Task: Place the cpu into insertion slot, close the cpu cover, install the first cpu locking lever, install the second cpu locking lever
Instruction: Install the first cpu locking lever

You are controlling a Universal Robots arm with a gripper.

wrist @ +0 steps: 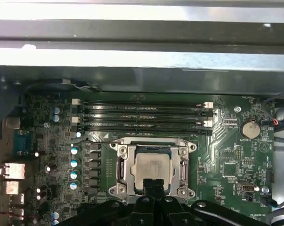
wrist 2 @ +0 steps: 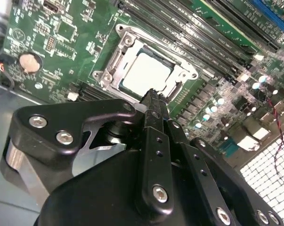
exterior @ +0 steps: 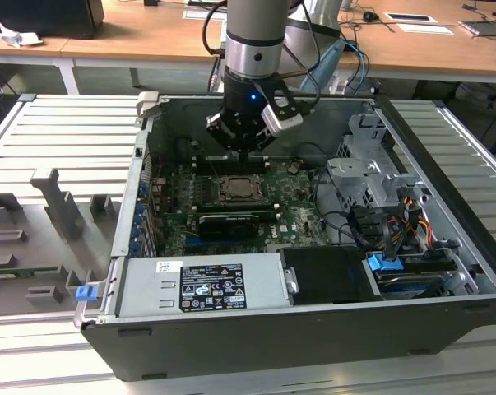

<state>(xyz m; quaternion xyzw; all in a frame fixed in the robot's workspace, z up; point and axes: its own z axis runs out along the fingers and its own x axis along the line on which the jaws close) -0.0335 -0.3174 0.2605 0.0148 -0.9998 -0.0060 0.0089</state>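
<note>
Chip [wrist: 152, 168] seated under the lowered cover [wrist: 128, 165], just beyond the jaws, which are together and empty; latching looks left to do.

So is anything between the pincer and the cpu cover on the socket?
Nothing visible. In the first wrist view the black pincer hangs right at the edge of the thin silvery metal cpu cover, which lies around the dull silver square cpu; no cable or part crosses between.

Dull silver cpu [wrist: 153, 167] flat in the insertion slot [wrist: 152, 149], cpu cover [wrist: 126, 165] down around it (silvery frame).
</note>
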